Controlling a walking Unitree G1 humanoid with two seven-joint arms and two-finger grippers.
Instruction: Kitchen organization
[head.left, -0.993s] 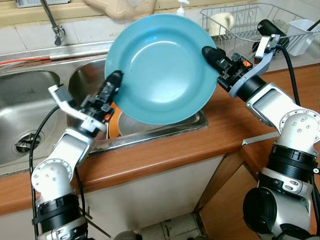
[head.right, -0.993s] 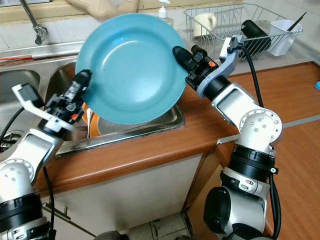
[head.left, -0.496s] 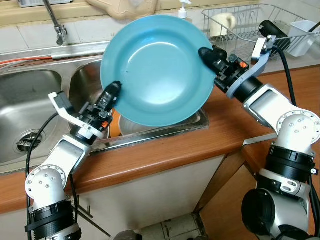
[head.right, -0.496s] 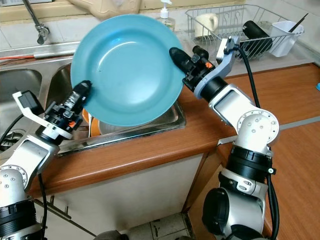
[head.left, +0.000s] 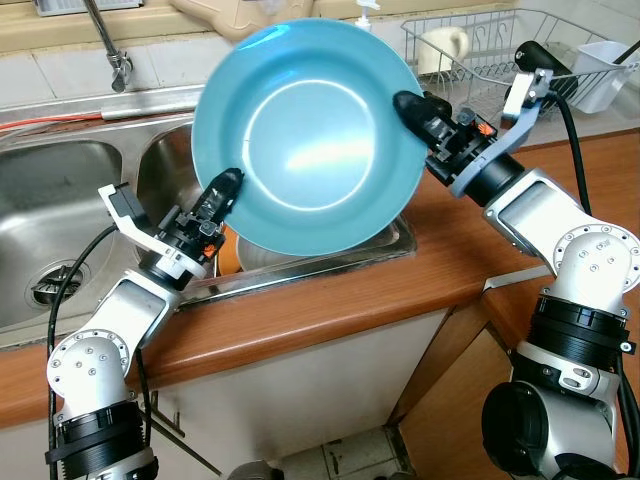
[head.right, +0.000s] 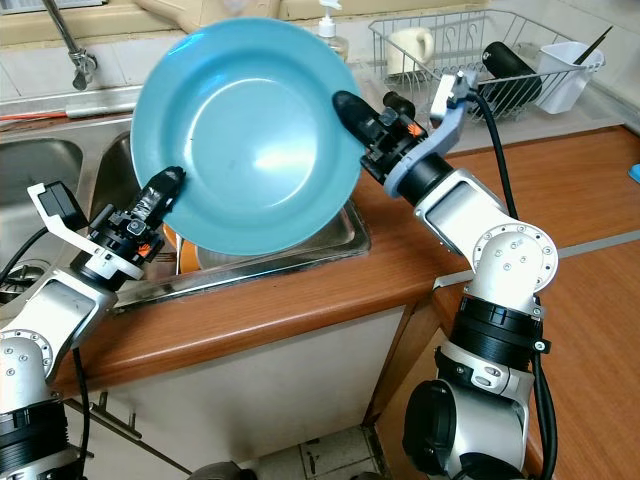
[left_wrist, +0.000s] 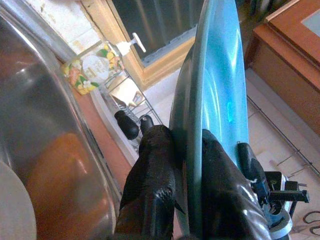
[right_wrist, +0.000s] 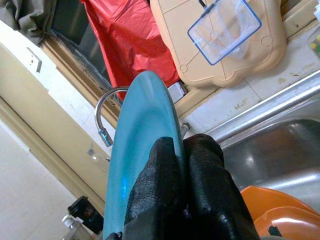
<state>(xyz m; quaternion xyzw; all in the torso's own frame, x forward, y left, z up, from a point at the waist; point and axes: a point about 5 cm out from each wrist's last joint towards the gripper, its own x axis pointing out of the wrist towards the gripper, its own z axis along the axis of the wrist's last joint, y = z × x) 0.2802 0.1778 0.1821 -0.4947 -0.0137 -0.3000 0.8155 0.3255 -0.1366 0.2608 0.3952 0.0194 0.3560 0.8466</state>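
The blue plate (head.left: 305, 135) is held up above the sink (head.left: 170, 160), tilted so that its hollow side faces the camera; both grippers have it. The left gripper (head.left: 224, 186) is closed on the lower left rim — one finger (left_wrist: 152, 185) behind the rim, the other in front; the right gripper (head.left: 408, 104) pinches the right rim in the same way, its fingers (right_wrist: 205, 190) almost together. Below the fingers, an orange dish (right_wrist: 272, 210) lies in the sink; beyond the right gripper stands a dish rack (head.left: 490, 50).

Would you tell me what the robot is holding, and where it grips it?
The blue plate: left gripper pinches its lower-left rim, right gripper its right rim.
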